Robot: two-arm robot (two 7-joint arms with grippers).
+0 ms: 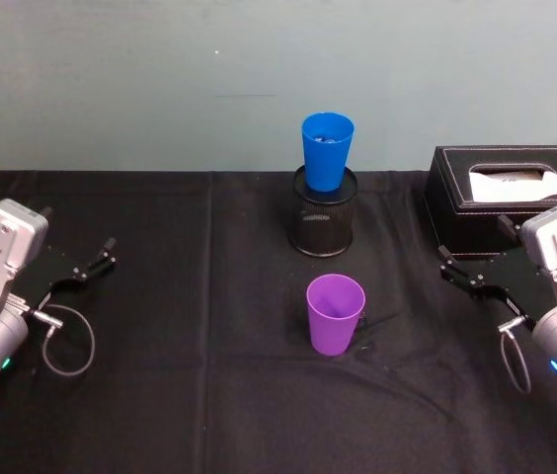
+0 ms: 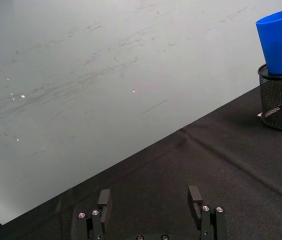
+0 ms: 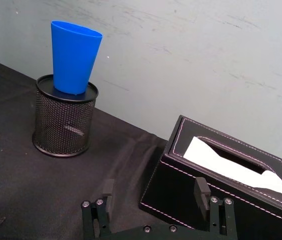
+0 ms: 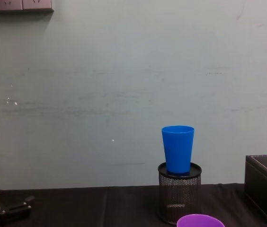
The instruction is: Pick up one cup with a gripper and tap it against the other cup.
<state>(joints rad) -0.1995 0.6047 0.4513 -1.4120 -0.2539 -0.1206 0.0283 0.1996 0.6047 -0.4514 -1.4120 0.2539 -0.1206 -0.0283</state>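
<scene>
Black-clothed surface, pale wall. Purple cup upright at centre, untouched. Blue cup on mesh pen holder behind it. Left gripper, right gripper far out at sides, fingers spread, empty. Grasp, lift, tap all remain.

Purple cup mostly below chest view

Purple cup upright; blue cup upright behind (perched on mesh holder).

Purple cup before blue cup (atop mesh holder); left tool, right tool well aside.
</scene>
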